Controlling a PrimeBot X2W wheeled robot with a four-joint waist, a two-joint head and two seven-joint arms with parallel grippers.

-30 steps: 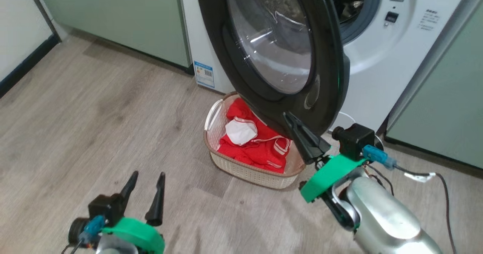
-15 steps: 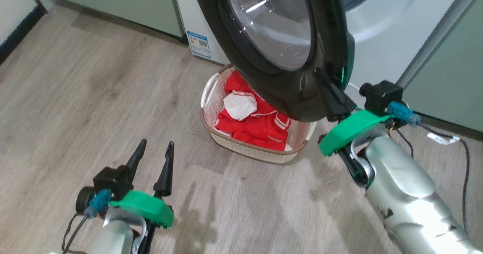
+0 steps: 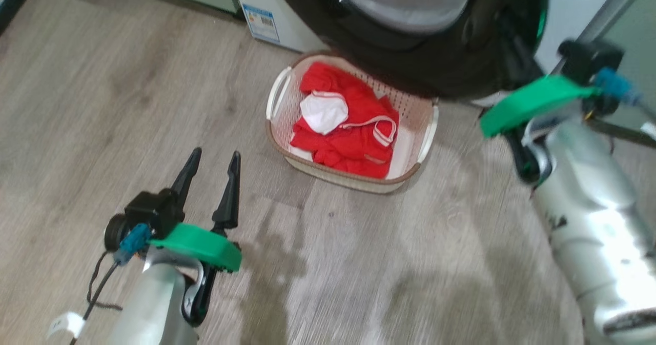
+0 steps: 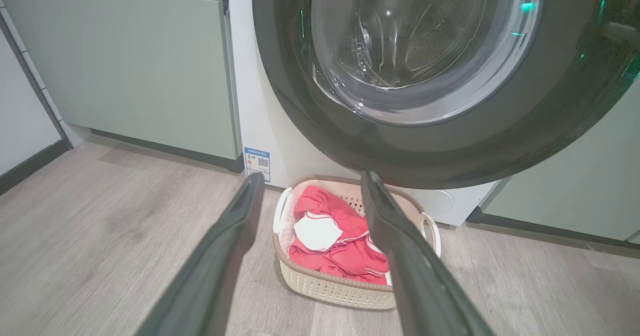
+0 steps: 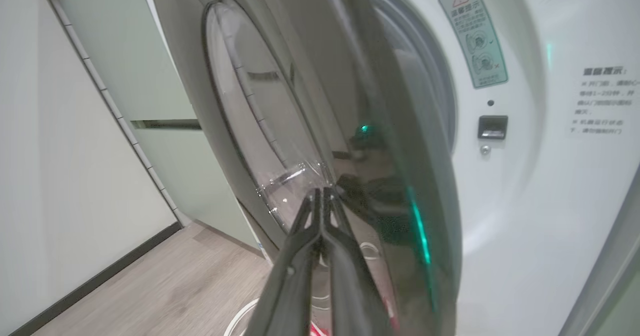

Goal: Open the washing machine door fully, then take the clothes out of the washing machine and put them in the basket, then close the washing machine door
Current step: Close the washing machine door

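Note:
The red clothes (image 3: 353,140) lie in the cream basket (image 3: 428,129) on the floor, just below the washing machine door (image 3: 410,63). The door's black rim (image 4: 450,146) and clear window hang in front of the white washing machine (image 4: 260,116), still ajar. My right gripper (image 5: 321,192) is shut, its tips pressed against the door's outer face (image 5: 380,126); its green wrist mount (image 3: 533,101) sits right of the basket. My left gripper (image 3: 215,155) is open and holds nothing, hovering over the floor left of the basket (image 4: 330,286), pointing toward it.
Pale green cabinets (image 4: 125,66) flank the machine on both sides. A wall with dark skirting (image 4: 30,161) runs at the far left. Wood floor (image 3: 359,263) spreads in front of the basket. A round cover sits low on the machine's front.
The head camera has tilted down. My shut right gripper has travelled right with the door's rim, and the door has swung toward the machine. The left gripper stays open.

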